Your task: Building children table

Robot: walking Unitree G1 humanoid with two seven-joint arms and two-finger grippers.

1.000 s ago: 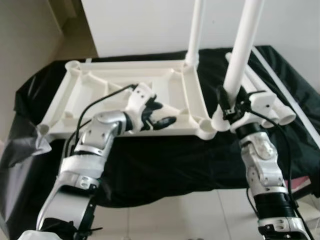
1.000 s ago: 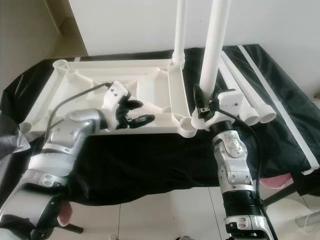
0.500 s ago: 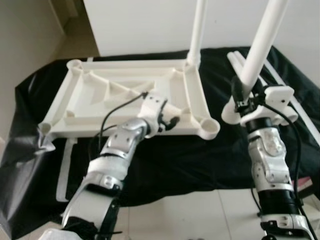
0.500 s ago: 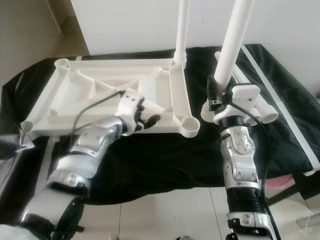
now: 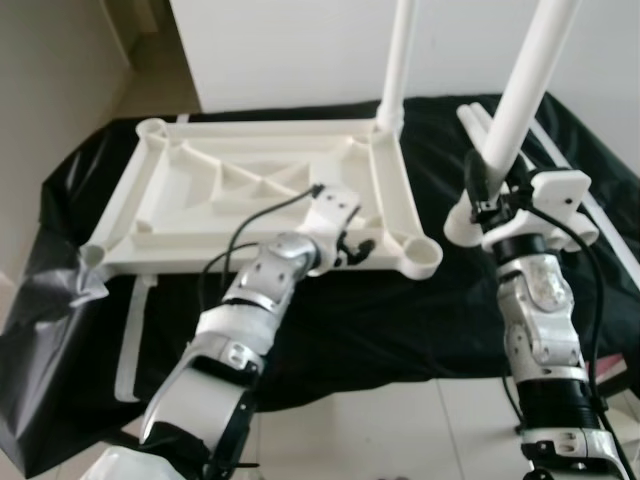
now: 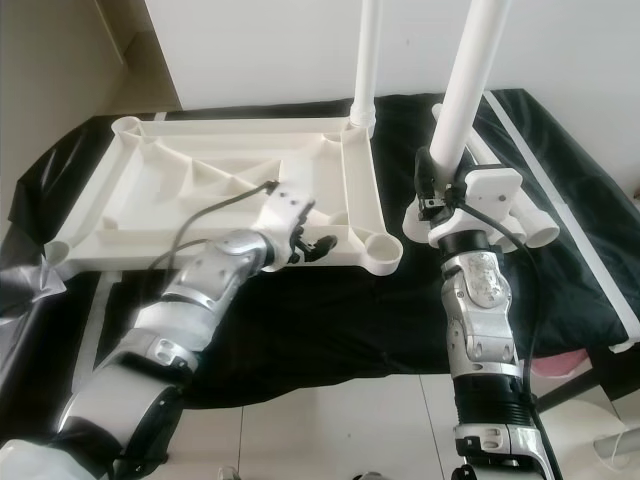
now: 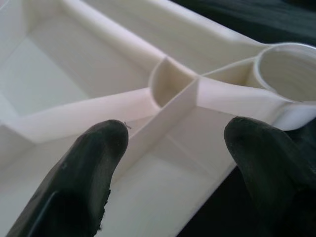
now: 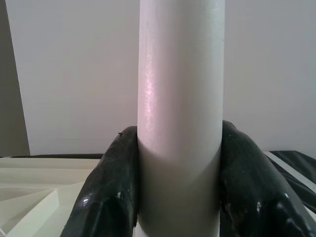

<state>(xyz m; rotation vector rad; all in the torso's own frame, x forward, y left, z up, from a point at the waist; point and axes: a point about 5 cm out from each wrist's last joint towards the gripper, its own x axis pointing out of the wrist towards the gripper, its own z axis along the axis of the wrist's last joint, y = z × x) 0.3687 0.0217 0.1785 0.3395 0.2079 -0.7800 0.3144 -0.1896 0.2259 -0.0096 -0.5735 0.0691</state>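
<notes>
Lying upside down on the black cloth [image 5: 330, 330], the tabletop [image 5: 200, 215] is straddled at its near edge by the spread left gripper [image 7: 173, 143]; right of the empty corner socket [image 5: 424, 256], a leg [image 5: 520, 95] is clamped upright by the right gripper [image 8: 180, 197].

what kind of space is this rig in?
Probably a room in a home, used as an assembly spot: pale tiled floor, plain white wall, and a surface draped in black cloth carrying an upside-down white plastic tabletop with loose legs beside it.
</notes>
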